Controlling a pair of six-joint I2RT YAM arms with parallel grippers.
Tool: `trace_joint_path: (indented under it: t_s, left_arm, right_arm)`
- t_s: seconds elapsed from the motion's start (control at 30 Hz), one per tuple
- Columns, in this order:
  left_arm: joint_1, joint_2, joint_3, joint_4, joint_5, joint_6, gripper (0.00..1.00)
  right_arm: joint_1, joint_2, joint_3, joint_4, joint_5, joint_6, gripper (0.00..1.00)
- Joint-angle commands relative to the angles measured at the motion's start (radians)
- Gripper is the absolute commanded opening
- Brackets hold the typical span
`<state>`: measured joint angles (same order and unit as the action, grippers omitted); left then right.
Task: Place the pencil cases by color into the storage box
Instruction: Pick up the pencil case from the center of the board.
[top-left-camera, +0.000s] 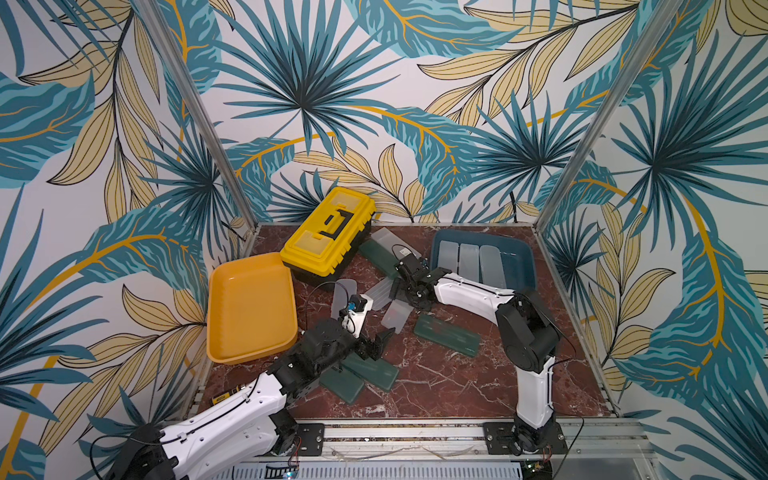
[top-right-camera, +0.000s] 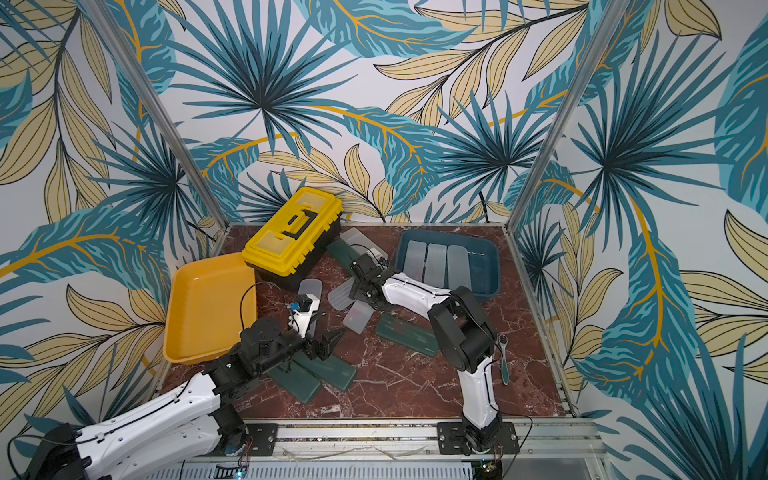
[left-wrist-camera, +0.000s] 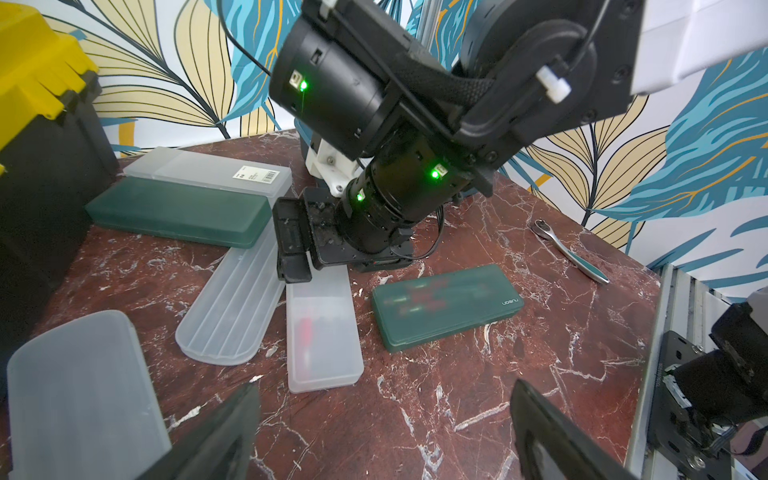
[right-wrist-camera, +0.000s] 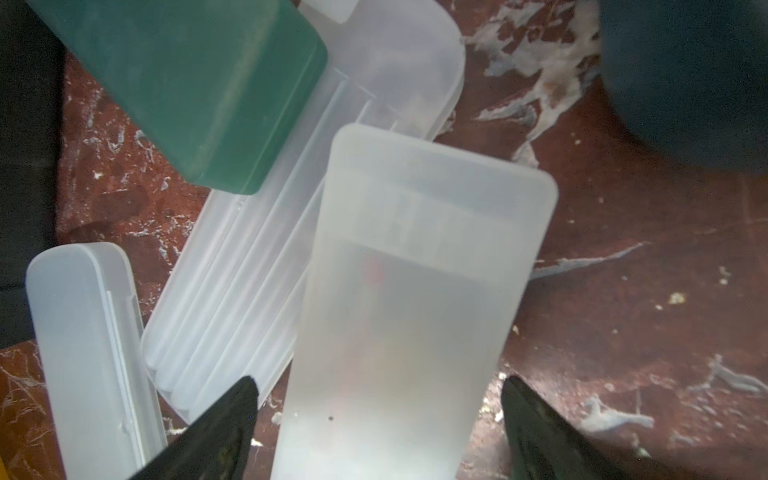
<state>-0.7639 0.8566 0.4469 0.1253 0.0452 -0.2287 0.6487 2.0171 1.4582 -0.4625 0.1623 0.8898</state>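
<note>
Top views, blue tray (top-left-camera: 527, 266): one, far right on the tabletop (top-left-camera: 457, 386); three frosted cases (top-left-camera: 468, 261) lie side by side inside it.
Top views, loose frosted cases: four on the tabletop, between the toolbox (top-left-camera: 328, 232) and the blue tray.
Top views, green cases: one (top-left-camera: 376, 259) just beside the toolbox and one (top-left-camera: 448, 335) alone near the middle. An overlapping heap (top-left-camera: 376, 372) lies under the left arm (top-left-camera: 249, 399), which hides its count.
Top views, yellow tray (top-left-camera: 211, 316): one, at the left edge, just beside the toolbox.
Top views, ratchet (top-right-camera: 503, 358): one, near the right edge.
Top views, left end effector (top-left-camera: 384, 337): jaws apart, holding nothing.
Top views, right end effector (top-left-camera: 405, 300): low over the loose frosted cases.
Left wrist view, frosted cases: four (left-wrist-camera: 322, 332), one of them bearing a barcode label.
Left wrist view, green cases: two (left-wrist-camera: 446, 307), well apart.
Left wrist view, in the way: the right arm (left-wrist-camera: 395, 145) fills the middle and hides the blue tray.
Left wrist view, left end effector (left-wrist-camera: 384, 386): wide open over bare tabletop.
Right wrist view, frosted cases: three seen clearly (right-wrist-camera: 415, 291); the ribbed one runs under the middle one.
Right wrist view, green cases: one (right-wrist-camera: 187, 83), overlapping the ribbed case.
Right wrist view, right end effector (right-wrist-camera: 378, 386): open, its fingers (right-wrist-camera: 224, 432) standing either side of the middle frosted case, with a gap showing.
</note>
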Motion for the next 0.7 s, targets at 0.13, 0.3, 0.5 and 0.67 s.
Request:
trace_joint_path:
  t_s: [0.13,0.3,0.5,0.67]
  left_arm:
    - [0.009,-0.002,-0.033,0.027,0.002,-0.003,0.94]
    - [0.009,-0.002,-0.033,0.027,0.002,-0.003,0.94]
    - [0.011,-0.006,-0.038,0.028,0.001,-0.006,0.94]
    - [0.011,-0.002,-0.039,0.027,-0.002,-0.008,0.94]
  right_arm:
    - [-0.011,0.042,0.007,-0.012,0.004,0.043,0.92]
    - [-0.015,0.057,0.001,0.015,-0.005,0.065,0.91]
    - [-0.027,0.078,-0.002,0.066,-0.031,0.092,0.87]
    - [-0.029,0.076,-0.004,0.070,-0.026,0.094,0.79]
